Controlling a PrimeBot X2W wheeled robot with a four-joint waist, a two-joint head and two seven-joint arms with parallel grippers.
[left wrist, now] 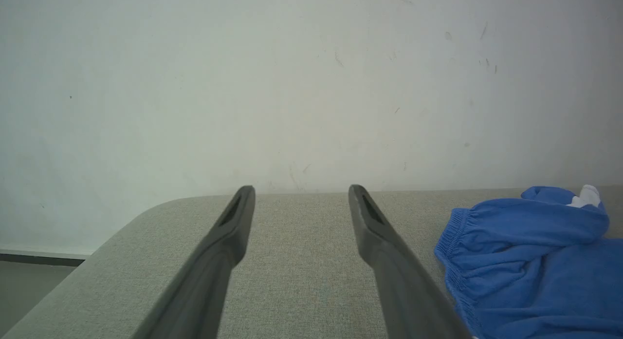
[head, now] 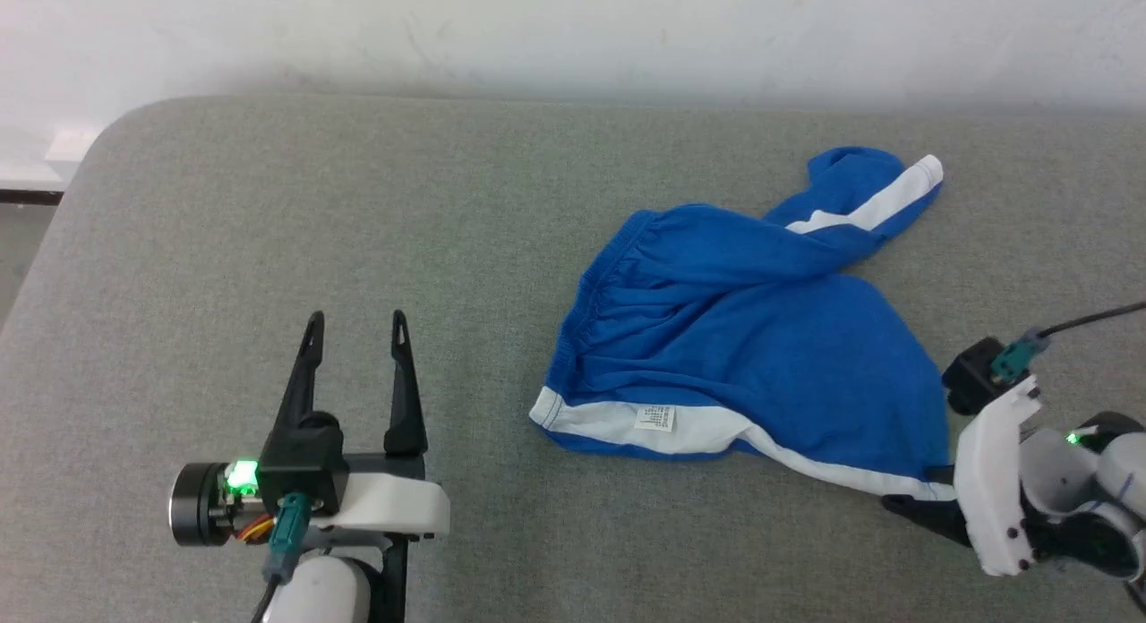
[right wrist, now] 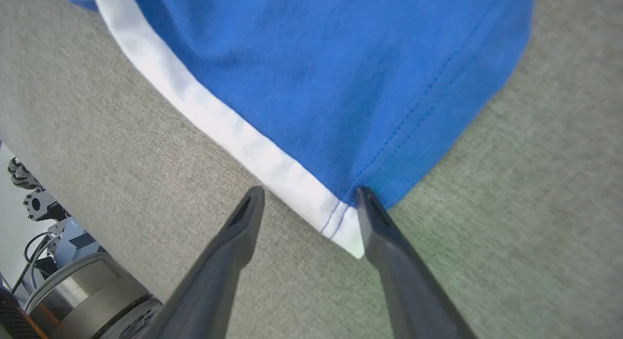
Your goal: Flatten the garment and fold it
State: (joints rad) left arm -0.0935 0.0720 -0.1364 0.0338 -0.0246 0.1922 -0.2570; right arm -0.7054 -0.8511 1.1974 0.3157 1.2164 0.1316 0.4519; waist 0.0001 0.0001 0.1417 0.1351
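Observation:
The garment, royal blue shorts with white side stripes, lies crumpled right of the middle of the grey padded table. Its gathered waistband faces left, one leg is twisted toward the back right, and a small white tag shows on the front stripe. My right gripper is at the garment's near right corner. In the right wrist view the right gripper is open, with the white-striped hem corner lying between its fingers. My left gripper stands open over bare table, left of the garment, and the left gripper holds nothing.
A white wall runs behind the table. The table's rounded back left corner drops to the floor. Part of the robot's base shows past the table's near edge.

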